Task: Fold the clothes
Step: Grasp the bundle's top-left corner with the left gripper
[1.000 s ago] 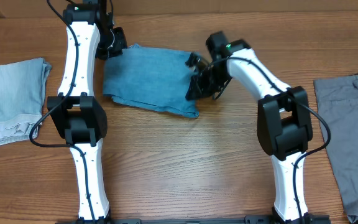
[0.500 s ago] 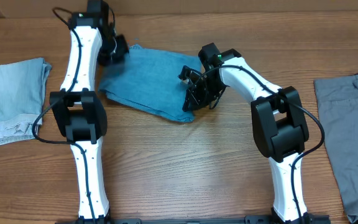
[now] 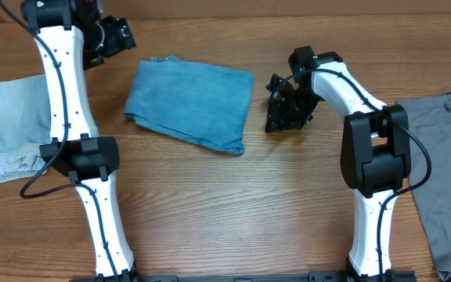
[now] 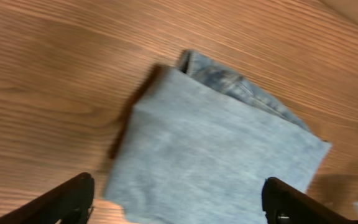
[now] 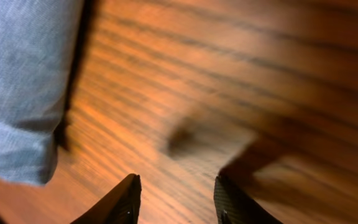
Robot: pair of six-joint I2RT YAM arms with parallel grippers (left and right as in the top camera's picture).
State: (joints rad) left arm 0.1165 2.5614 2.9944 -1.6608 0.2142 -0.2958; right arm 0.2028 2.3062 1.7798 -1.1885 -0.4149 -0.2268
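Note:
The clothes, a pair of blue jeans [image 3: 190,104], lie folded into a flat rectangle on the wooden table, back centre. My left gripper [image 3: 116,35] hovers up and to the left of them, apart from the cloth. In the left wrist view its jaws [image 4: 179,202] stand wide open above the jeans [image 4: 216,149], holding nothing. To the right of the fold, my right gripper [image 3: 279,116] is off the cloth. In the right wrist view it [image 5: 176,199] is open over bare wood, with the jeans' edge [image 5: 23,81] at the left.
A paler denim piece [image 3: 10,125] lies at the table's left edge, partly under the left arm. Plain grey trousers [image 3: 445,157] lie at the right edge, close to the right arm's base.
Both grippers opened and let go of the jeans. The left one pulled away up and to the left, the right one drew off to the right. The jeans now lie flat.

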